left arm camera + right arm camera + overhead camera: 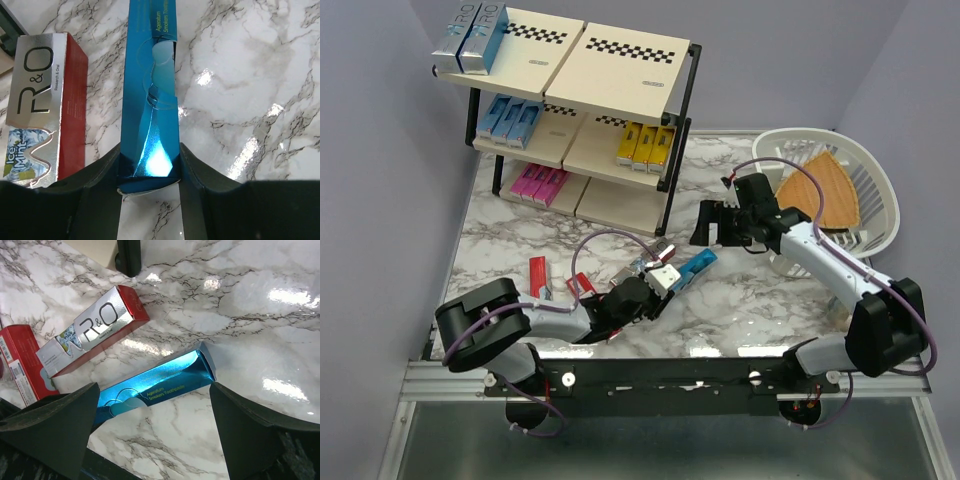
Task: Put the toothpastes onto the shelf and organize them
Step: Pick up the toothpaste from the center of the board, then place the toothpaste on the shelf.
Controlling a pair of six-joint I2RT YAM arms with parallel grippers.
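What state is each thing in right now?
left hand, shut on blue toothpaste box
right hand, open, empty
blue toothpaste box, lying on table, one end gripped
R&O toothpaste box, lying loose on table
shelf, partly stocked
white basket, holds wooden wedge

Shelf [620, 70] sits back left on the table [740, 300], basket [880, 200] back right with a board [820, 190] in it. Top boxes [470, 40] are at the left end of the top tier. Middle tier has mid-left boxes [508, 118] and mid-right boxes [648, 143]. Bottom boxes [540, 183] are on the lowest tier, left side.

In front of the shelf, the Ageratum box [150, 75] lies between the left gripper's [150, 165] fingers, with the R&O box [40, 100] just beside it on the left. Two loose boxes [536, 277] lie further left. Right gripper [712, 230] is behind them, between shelf and basket.
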